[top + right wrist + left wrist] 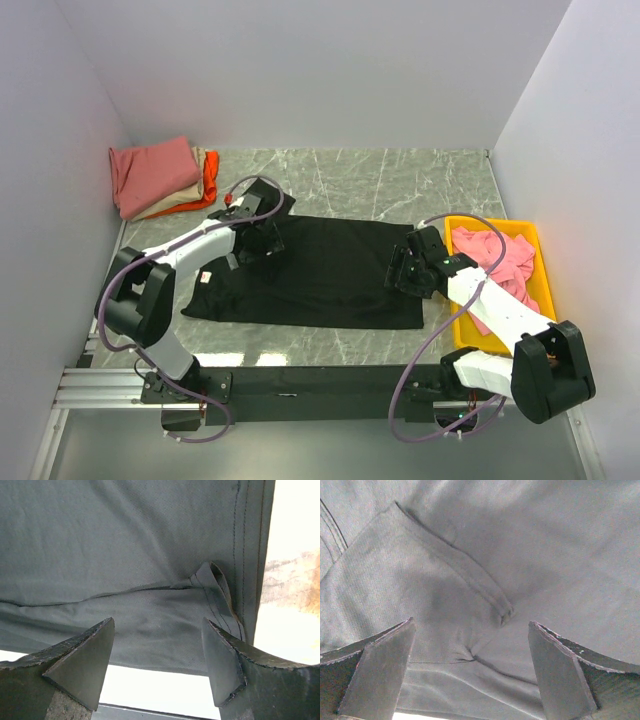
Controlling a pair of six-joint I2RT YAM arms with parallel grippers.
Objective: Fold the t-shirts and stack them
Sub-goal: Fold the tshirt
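Black t-shirt (320, 275) spread flat mid-table, ready for folding.
The left gripper (262, 237) over its far-left part and the right gripper (406, 268) at its right edge both gape wide over the cloth; next, each probably needs to pinch a hem.

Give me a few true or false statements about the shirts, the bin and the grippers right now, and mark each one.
1. The black t-shirt lies spread on the table. True.
2. The yellow bin is empty. False: a pink t-shirt lies in it.
3. The left gripper and the right gripper are both open over black cloth. True.
4. The folded stack has an orange shirt on top. False: the dusty-red t-shirt is on top, and the orange t-shirt lies at the bottom.
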